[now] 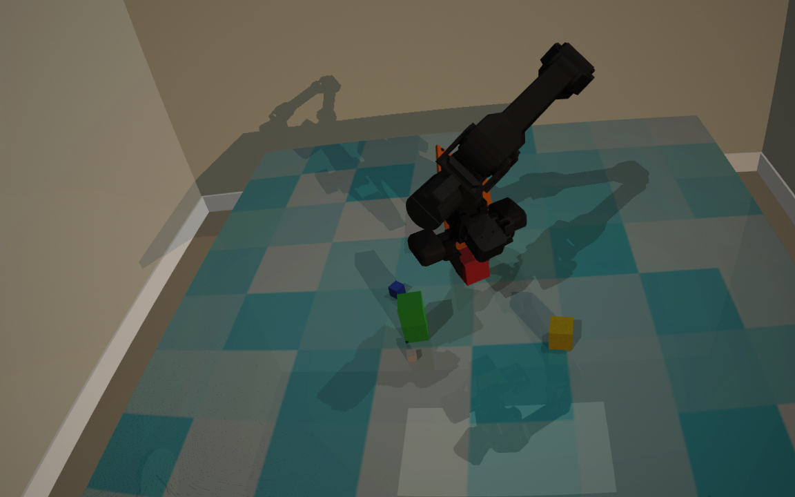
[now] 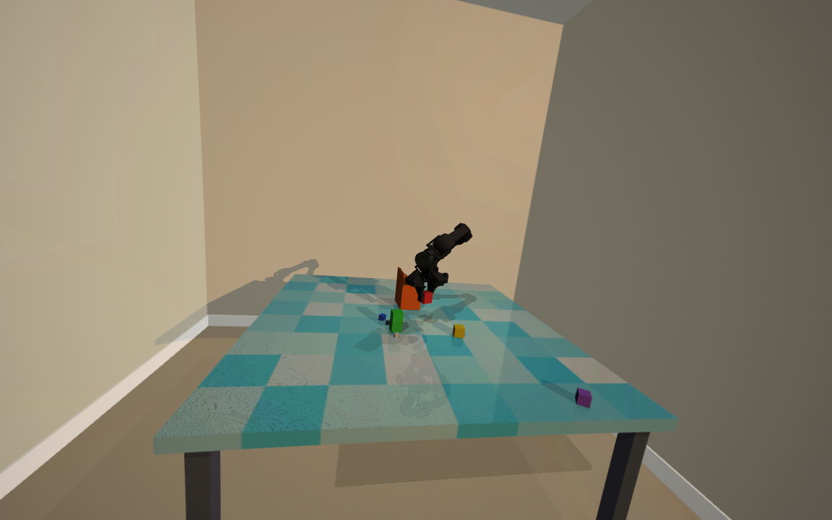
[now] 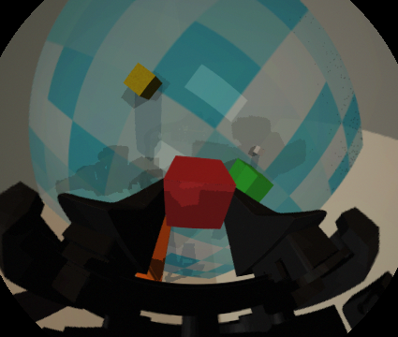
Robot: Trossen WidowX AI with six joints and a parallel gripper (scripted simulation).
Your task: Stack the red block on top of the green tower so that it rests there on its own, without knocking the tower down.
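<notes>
Red block gripped and raised off the counter, not yet carried over to the green tower.

Pinched between the two dark fingers of the hand (image 3: 200, 225), the red block (image 3: 198, 191) hangs above the checkered counter (image 2: 289, 404), so the pickup looks done and the carry is under way. In the top view the green tower (image 1: 413, 316) stands upright at about 7 o'clock from the block, near it but apart, with nothing on its top face. A small blue cube (image 1: 395, 288) sits just beside the tower at its 11 o'clock, and a yellow cube (image 1: 560, 332) lies well off at 4 o'clock from the block. Left to do, by my reading: bring the block over the tower's top, lower it squarely, then let go without nudging the tower.
</notes>
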